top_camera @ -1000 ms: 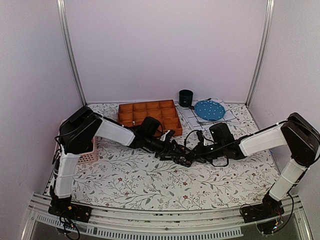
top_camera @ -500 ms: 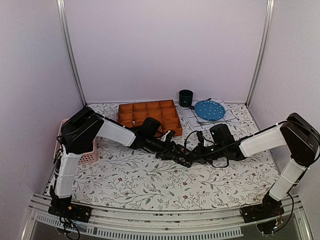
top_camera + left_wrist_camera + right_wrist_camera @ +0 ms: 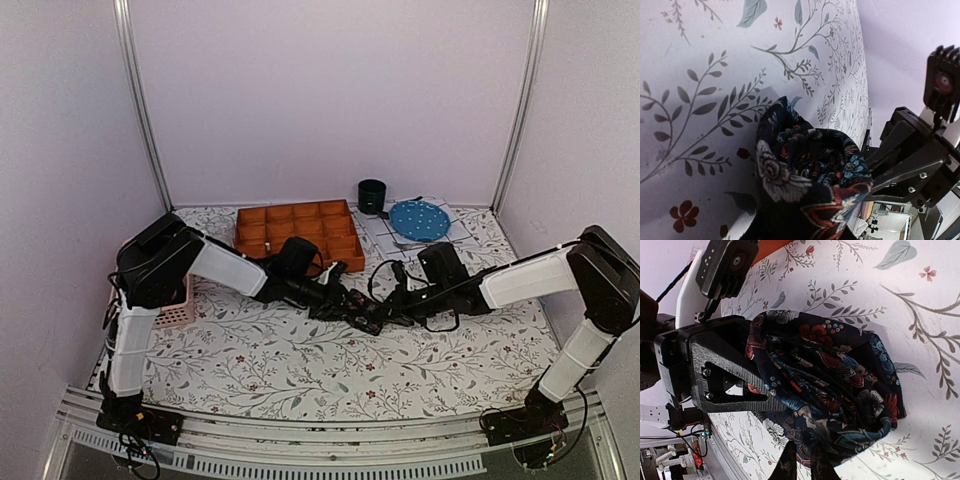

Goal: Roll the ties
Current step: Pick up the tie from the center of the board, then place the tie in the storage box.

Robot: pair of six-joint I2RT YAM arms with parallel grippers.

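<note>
Evidently mid-roll — tie bunched on the table, right gripper narrow, pinching it, left gripper against it (whether it grips, I cannot tell); next probably needs a tighter wrap

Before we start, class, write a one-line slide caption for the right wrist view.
Loosely rolled dark floral tie on the leaf-print tablecloth, the left gripper against its side.
</note>
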